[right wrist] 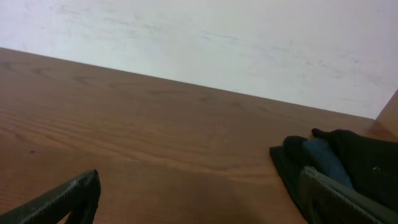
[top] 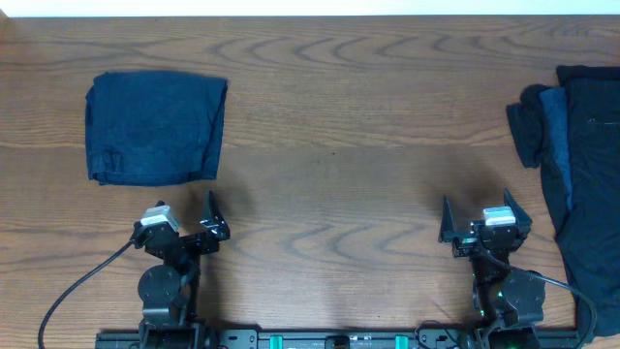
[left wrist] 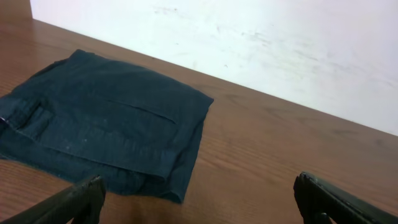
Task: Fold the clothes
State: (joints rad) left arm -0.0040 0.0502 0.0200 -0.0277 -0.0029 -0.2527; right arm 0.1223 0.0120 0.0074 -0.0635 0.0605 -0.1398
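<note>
A folded navy garment (top: pixel 155 128) lies as a rough rectangle at the table's back left; the left wrist view shows the same folded garment (left wrist: pixel 106 127) ahead and to the left. A heap of dark clothes (top: pixel 576 184) runs down the right edge, and its rumpled end (right wrist: pixel 339 158) shows in the right wrist view. My left gripper (top: pixel 186 215) stands open just in front of the folded piece, nothing between its fingers (left wrist: pixel 81 202). Near the front right my right gripper (top: pixel 478 215) is open too, left of the heap, with one finger (right wrist: pixel 329 199) overlapping the heap in view.
The wooden table (top: pixel 339 145) stretches bare between the two lots of cloth. A white wall (right wrist: pixel 217 43) stands behind its far edge. Black cables (top: pixel 82 291) run from the arm bases at the front edge.
</note>
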